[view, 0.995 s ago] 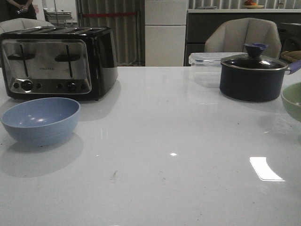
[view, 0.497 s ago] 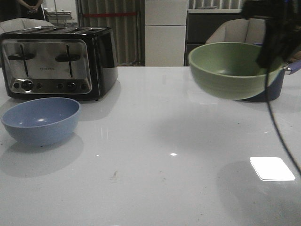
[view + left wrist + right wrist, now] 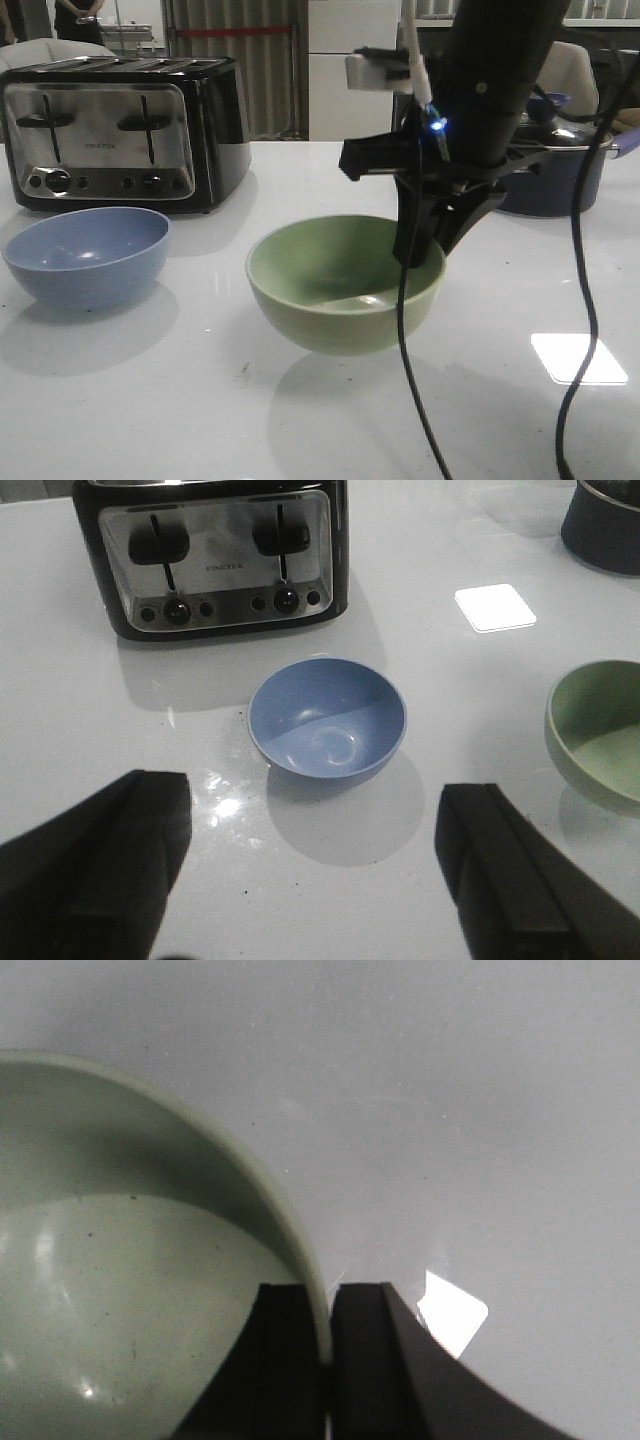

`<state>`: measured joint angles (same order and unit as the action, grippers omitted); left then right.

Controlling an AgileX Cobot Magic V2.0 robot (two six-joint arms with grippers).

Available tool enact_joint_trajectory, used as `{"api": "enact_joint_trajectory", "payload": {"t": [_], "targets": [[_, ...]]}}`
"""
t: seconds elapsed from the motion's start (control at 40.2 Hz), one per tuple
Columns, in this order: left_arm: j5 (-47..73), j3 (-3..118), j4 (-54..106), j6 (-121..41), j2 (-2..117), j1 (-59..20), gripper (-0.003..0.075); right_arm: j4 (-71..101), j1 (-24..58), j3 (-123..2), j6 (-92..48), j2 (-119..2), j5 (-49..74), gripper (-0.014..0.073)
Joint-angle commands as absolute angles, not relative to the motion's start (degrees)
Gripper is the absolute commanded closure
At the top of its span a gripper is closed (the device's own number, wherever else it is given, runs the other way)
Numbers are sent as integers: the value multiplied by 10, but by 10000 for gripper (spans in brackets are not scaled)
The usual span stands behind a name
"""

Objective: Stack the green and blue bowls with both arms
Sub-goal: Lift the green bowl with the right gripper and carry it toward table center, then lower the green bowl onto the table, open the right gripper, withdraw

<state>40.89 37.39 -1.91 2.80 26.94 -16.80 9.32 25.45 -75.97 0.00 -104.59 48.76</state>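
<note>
Right arm hides the left part of the dark pot (image 3: 560, 185) — green bowl (image 3: 598, 730) cropped.

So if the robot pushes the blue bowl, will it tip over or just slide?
Probably slide. The blue bowl is low and wide, so it looks hard to tip, and the table looks glossy and smooth. It seems stiff and empty, so likely light. A push high on its rim might rock it.

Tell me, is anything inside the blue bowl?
Empty. The left wrist view looks straight into the blue bowl and shows only its bare, smooth inside with a glint of light.
</note>
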Motion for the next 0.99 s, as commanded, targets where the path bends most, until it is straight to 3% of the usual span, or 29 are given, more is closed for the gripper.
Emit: {"api": "enact_joint_trajectory", "payload": {"t": [0.0,0.249,0.622,0.97], "targets": [[358,393,-17,27,276,-171,160,100,255,-776,-8,-1035,471,510],[358,393,-17,27,276,-171,160,100,255,-776,-8,-1048,471,490],[358,393,-17,27,276,-171,160,100,255,-776,-8,-1048,468,228],[351,393,-17,27,276,-171,160,84,254,-776,-8,-1016,456,198]]}}
